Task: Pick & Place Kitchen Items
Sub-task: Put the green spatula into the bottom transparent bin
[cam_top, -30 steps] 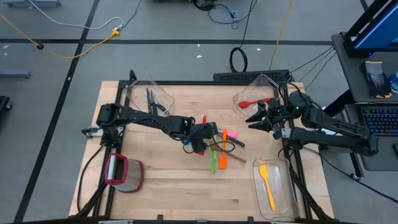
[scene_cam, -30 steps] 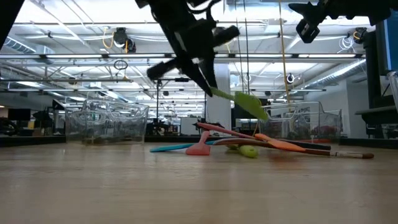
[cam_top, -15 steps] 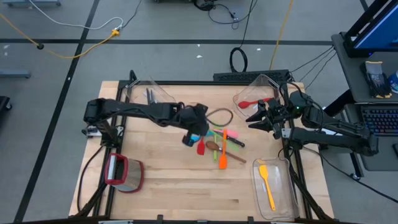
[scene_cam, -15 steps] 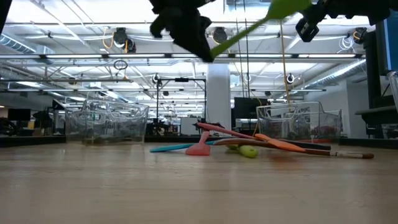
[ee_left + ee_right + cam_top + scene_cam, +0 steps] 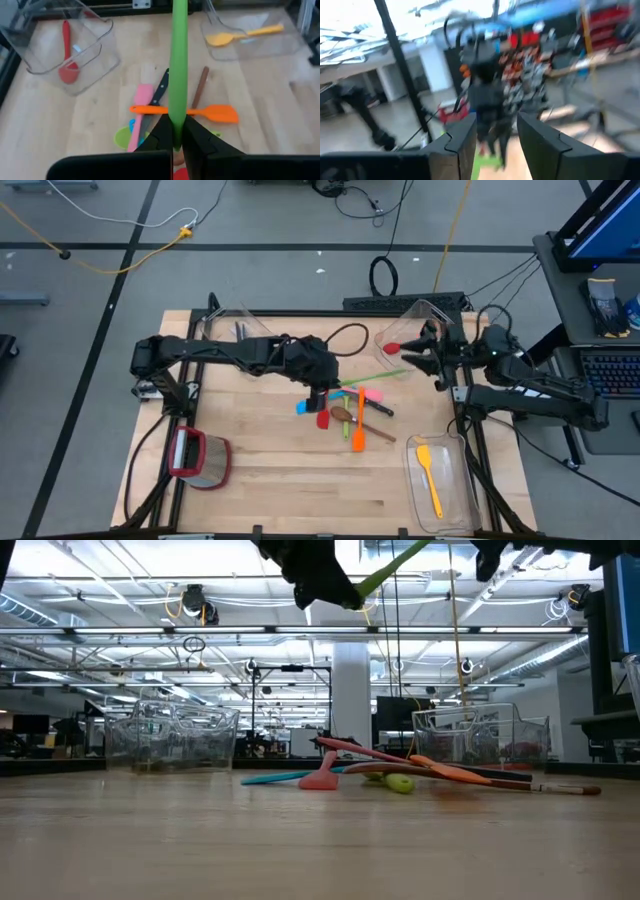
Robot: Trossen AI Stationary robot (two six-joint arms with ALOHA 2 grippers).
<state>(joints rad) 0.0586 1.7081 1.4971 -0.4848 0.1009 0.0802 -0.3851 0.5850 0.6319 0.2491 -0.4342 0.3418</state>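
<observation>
My left gripper is above the table's middle, shut on a green utensil that sticks out toward the table's right. In the low view the gripper is high up, with the utensil slanting up. Under it lies a pile: a pink spatula, an orange spatula, a black-handled knife, plus red and blue utensils. My right gripper is open and empty at the far right, facing the green utensil's free end. My left gripper pinches the green utensil's handle between its two fingers, close to the handle's end. The fingers point toward the table's right and the handle runs on along them. The utensil is lifted clear of the pile, its free end slanting up.
A clear bin with a red spatula stands at the far right, just behind my right gripper. A clear bin with black-handled knives stands far left. A bin with a yellow spatula stands near right. A red-rimmed container lies near left.
My left gripper has risen from the pile and gone a little toward the far edge, carrying the green utensil. The utensil has swung from hanging down to pointing up and right. My right gripper has turned and shifted slightly toward the far edge.
</observation>
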